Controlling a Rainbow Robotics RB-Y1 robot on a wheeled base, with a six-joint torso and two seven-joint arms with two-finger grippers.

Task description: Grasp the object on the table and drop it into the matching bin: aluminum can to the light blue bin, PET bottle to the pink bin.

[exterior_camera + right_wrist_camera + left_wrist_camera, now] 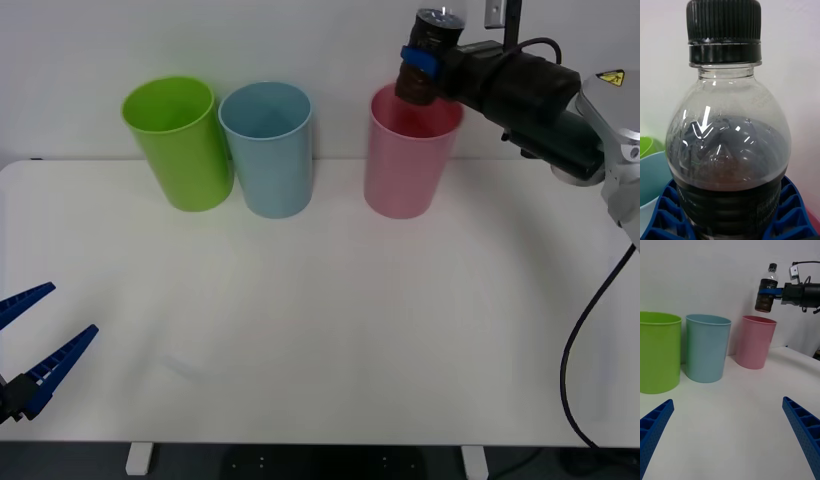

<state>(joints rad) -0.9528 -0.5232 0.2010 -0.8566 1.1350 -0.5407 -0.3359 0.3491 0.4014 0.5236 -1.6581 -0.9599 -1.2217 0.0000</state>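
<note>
Right gripper (420, 62) clamps the PET bottle (430, 55) upright in the air, just above the pink bin (405, 165).

The right arm reaches in level from the right, its blue fingers (662, 210) closed around the bottle's dark lower body, black cap on top; the fingers hide part of the label. The left gripper (35, 345) is held level, well above the table, at the near left edge, fingers spread with nothing between them, its arm cut off by the frame. The light blue bin (268, 150) stands just beside a lime green bin (180, 145), apart from the pink one.
</note>
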